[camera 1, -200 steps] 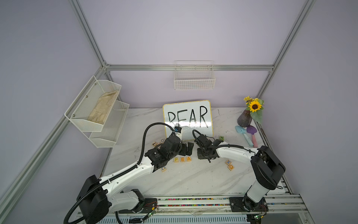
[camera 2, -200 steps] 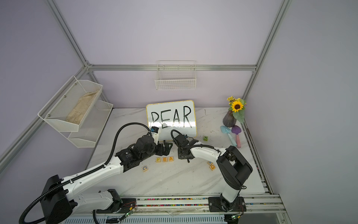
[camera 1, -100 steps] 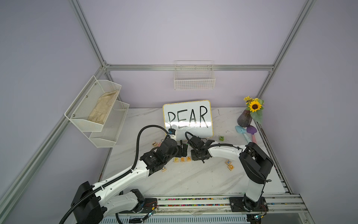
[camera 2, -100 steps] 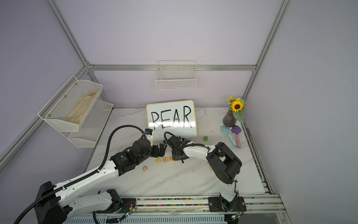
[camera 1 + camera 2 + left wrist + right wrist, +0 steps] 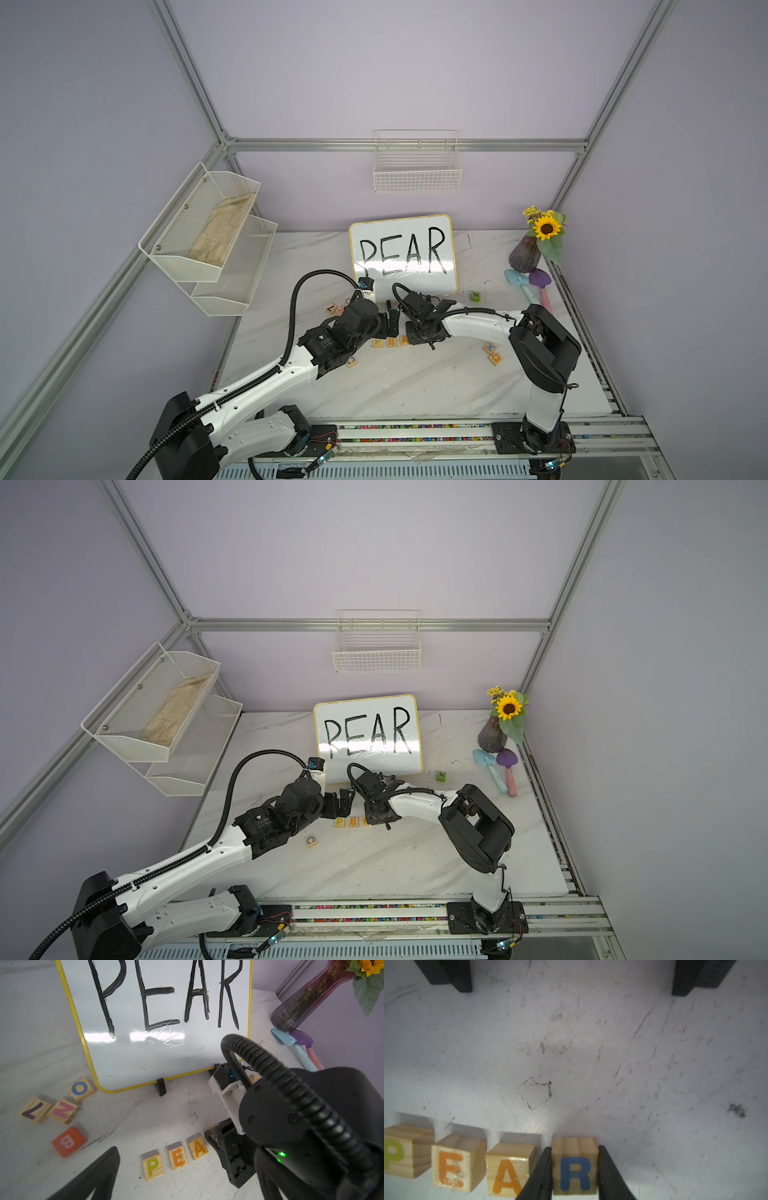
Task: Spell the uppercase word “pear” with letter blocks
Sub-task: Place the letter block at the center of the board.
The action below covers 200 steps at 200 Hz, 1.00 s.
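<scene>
**Right end effector** (image 5: 574,1148): its black fingers (image 5: 544,1167) are clamped on opposite side faces of the light-wood cube with a blue R (image 5: 576,1174). This cube is letter-up at the end of a row on the white marbled desk (image 5: 395,386), level with its neighbours. Whether its underside touches the desk cannot be told.

**Row, in order:**
- light-wood cube with a yellow-green P (image 5: 396,1155)
- light-wood cube with an orange E (image 5: 452,1167)
- light-wood cube with an orange A (image 5: 508,1172)
- the R cube

Narrow gaps separate the cubes, and one finger occupies the gap between A and R. The P cube is turned slightly out of line.

**Location:** the row lies in front of the yellow-rimmed whiteboard handwritten "PEAR" (image 5: 403,253), near it but apart.

**Left end effector** (image 5: 392,323): its fingers are spread wide and hold nothing. It sits on the whiteboard side of the row, close to the right end effector.

**Other item:** a solid orange cube lettered B (image 5: 68,1141) lies well apart from the row.
</scene>
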Each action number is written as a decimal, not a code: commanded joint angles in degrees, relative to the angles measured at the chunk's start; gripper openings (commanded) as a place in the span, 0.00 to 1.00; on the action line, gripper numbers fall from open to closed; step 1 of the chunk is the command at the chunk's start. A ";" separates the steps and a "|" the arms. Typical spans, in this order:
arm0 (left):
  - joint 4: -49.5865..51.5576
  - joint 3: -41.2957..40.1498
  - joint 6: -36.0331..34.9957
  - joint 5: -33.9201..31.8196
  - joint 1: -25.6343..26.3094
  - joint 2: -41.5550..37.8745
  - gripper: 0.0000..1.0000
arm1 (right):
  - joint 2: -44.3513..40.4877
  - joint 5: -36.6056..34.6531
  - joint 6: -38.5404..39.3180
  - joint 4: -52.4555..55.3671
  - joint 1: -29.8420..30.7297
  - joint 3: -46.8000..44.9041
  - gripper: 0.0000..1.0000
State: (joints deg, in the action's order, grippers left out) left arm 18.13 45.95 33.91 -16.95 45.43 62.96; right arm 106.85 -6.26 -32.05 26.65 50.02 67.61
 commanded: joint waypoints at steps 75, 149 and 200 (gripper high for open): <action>-1.45 -3.15 1.44 -1.06 -0.34 -1.88 1.00 | 0.23 -1.52 -1.02 3.80 1.48 0.83 0.28; -1.69 -3.42 1.76 -0.80 -0.30 -1.96 1.00 | -0.12 -1.95 -1.87 4.61 2.17 0.58 0.28; -1.84 -3.71 1.74 -0.54 -0.30 -2.05 1.00 | -0.24 -2.34 -2.40 4.72 2.70 0.44 0.28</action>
State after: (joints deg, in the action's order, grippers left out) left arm 19.18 45.04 34.11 -17.17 45.39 62.19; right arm 107.15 -7.42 -33.21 27.75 51.20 68.05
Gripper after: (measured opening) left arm 0.997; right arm 0.328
